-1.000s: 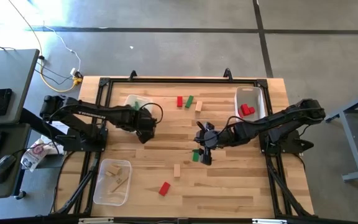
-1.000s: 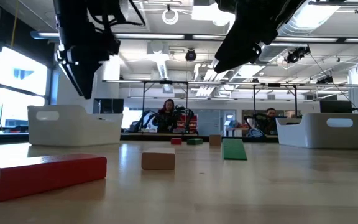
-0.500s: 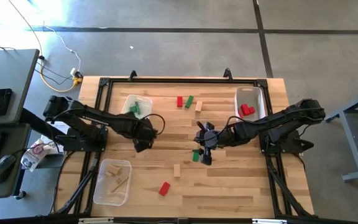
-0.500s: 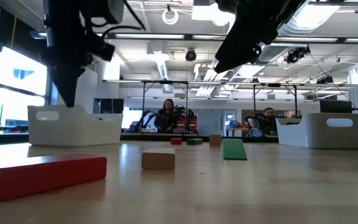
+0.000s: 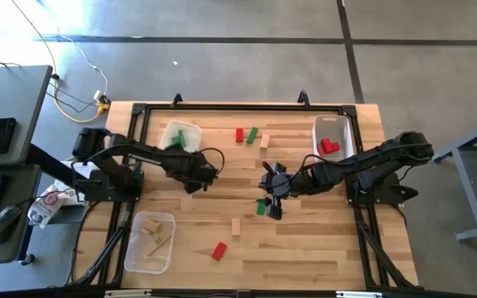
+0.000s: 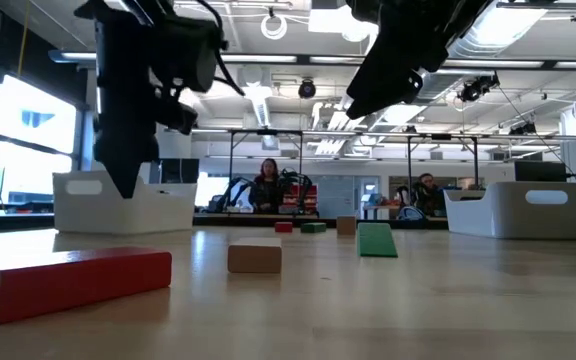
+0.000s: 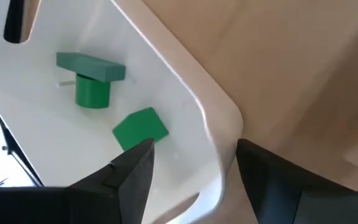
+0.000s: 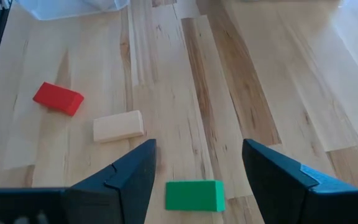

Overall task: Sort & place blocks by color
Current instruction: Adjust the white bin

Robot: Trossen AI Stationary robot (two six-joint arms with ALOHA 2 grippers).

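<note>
High view, sorted: green blocks in far-left bin; red blocks in right bin.
Remaining: six loose blocks on tabletop.
Left tool: fingers apart, empty.
Right tool: fingers apart above green block.

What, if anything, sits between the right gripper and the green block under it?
Nothing visible does: the right gripper hangs open over the green block, with only bare wooden table around it.

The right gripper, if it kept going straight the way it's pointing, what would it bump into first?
Most likely the green block, which lies on the table between the right gripper's open fingers. How far above it the gripper hangs is hard to judge.
</note>
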